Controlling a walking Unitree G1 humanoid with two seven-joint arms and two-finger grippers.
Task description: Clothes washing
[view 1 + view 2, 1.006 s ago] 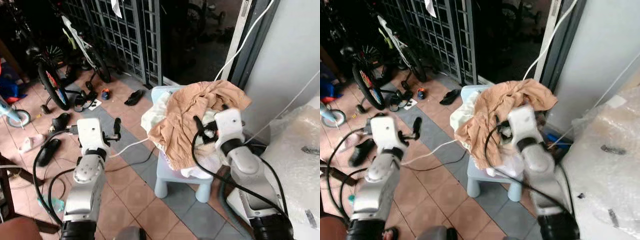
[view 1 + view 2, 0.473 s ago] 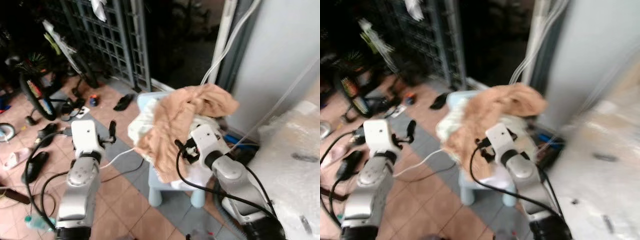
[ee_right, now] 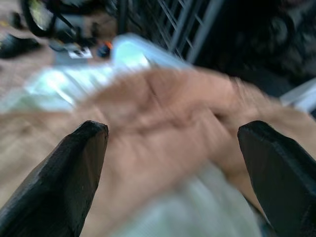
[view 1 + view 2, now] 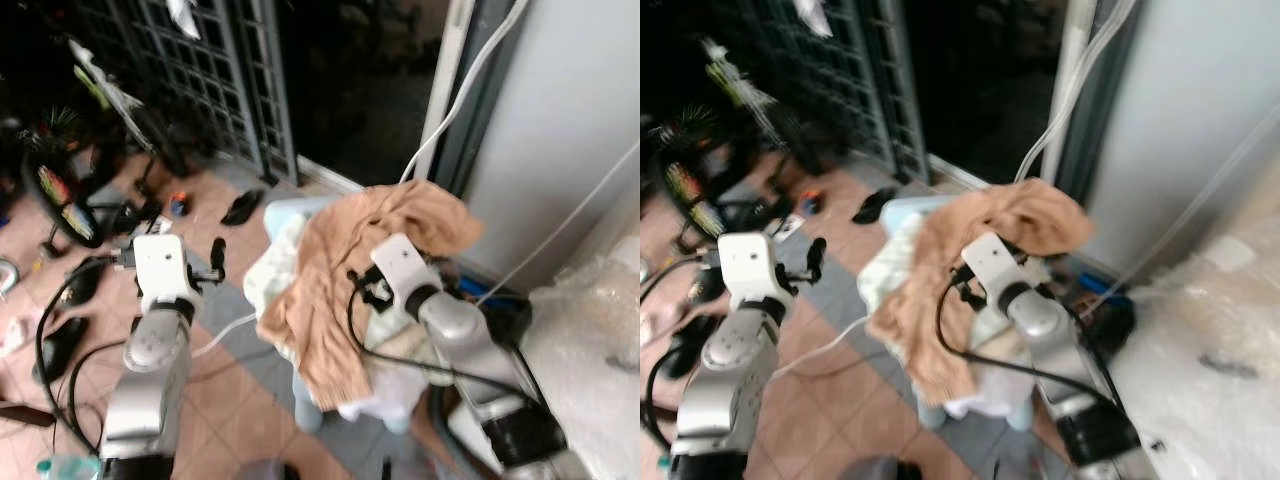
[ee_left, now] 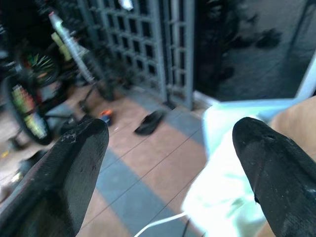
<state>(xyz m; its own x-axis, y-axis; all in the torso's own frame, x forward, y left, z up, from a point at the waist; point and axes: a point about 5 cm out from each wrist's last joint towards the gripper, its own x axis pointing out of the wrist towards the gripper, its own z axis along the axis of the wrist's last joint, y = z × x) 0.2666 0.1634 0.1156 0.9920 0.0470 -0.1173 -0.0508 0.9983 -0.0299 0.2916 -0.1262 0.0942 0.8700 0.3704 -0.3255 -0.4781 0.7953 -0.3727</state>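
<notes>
A tan garment [image 4: 345,250] lies draped over white clothes [image 4: 265,275] heaped on a pale blue plastic stool [image 4: 288,208]. My right gripper [image 4: 362,285] is stretched out over the middle of the heap. In the right wrist view it [image 3: 173,131] is open, with the blurred tan garment filling the gap between its fingertips [image 3: 84,148]. My left gripper [image 5: 170,131] is open and holds nothing; it hangs over the tiled floor to the left of the stool, one black finger [image 4: 217,253] pointing at the white clothes [image 5: 222,187].
A metal grille gate [image 4: 220,70] and a dark doorway stand behind the stool. A bicycle [image 4: 60,185], a sandal [image 4: 240,207] and shoes [image 4: 60,340] lie at the left. A white hose [image 4: 470,80] runs up the wall [image 4: 560,120]. A plastic-wrapped bulk [image 4: 600,320] stands at the right.
The camera has swung and the picture is blurred. My right gripper is a little lower over the heap, over the tan garment. My left gripper stays open beside the stool.
</notes>
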